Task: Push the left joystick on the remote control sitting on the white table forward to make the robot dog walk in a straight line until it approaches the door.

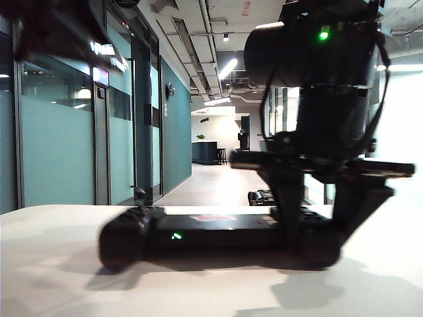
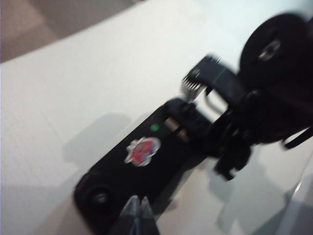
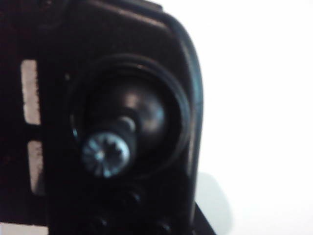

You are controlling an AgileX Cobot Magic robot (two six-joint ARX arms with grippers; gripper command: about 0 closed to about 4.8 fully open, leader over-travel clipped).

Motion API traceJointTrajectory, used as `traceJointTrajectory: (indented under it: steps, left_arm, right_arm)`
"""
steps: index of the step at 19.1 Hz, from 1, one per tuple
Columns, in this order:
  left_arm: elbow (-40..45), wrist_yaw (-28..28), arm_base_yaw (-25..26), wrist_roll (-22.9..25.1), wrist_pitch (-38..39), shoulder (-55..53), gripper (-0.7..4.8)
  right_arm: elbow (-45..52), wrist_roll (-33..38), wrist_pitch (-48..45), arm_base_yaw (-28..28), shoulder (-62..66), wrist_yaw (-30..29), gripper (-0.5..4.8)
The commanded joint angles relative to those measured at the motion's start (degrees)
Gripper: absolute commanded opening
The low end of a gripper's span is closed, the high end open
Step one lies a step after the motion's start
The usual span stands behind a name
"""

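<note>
White desk fills the foreground of the exterior view, and the remote control lies flat on it, its green light facing the camera and a reddish-white sticker on top. At its left end the left joystick stands as a thin short stick above the left handle, untouched. Above that end, the left arm is only a dark blur at the upper left; in the left wrist view the left gripper hangs well above the remote control, its two fingertips pressed together and holding nothing. Beyond the desk's far edge, on the corridor floor, the robot dog shows as a small dark shape. On the right, the right gripper comes down around the controller's right handle, one finger on each side, apparently clamping it. The right wrist view is filled by the other joystick, blurred.
</note>
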State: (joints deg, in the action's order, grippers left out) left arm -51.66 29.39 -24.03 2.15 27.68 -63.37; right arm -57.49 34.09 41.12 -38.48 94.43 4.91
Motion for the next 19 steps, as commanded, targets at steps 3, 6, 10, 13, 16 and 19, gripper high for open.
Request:
traceJointTrajectory:
  steps: [3,6,10,13,16,19]
  left_arm:
    - [0.61,0.44,-0.04,6.08,-2.51,-5.62,-0.05]
    - [0.61,2.86,-0.11,8.83,-3.91,-9.31,-0.05]
    - [0.87,4.07,-0.11,12.44,-4.5,-13.11,-0.05]
    - [2.23,6.56,-0.11,14.36,-6.45,-15.12,-0.05]
    - [5.73,6.88,-0.11,14.38,-10.29,-15.37,-0.05]
    - [6.32,6.88,-0.11,14.38,-11.82,-16.17,-0.05]
  right_arm:
    - [-0.02,2.47,1.92,0.07,-0.15,0.33,1.48]
    - [-0.02,3.48,1.53,0.09,-0.13,-0.02,1.48]
    - [0.0,3.82,1.49,0.42,-0.13,-0.35,1.48]
    - [0.0,3.8,1.51,0.76,-0.09,-0.98,1.48]
    - [0.13,3.8,1.6,0.76,-0.09,-1.05,1.48]
    - [0.13,3.78,1.57,0.76,-0.09,-1.46,1.48]
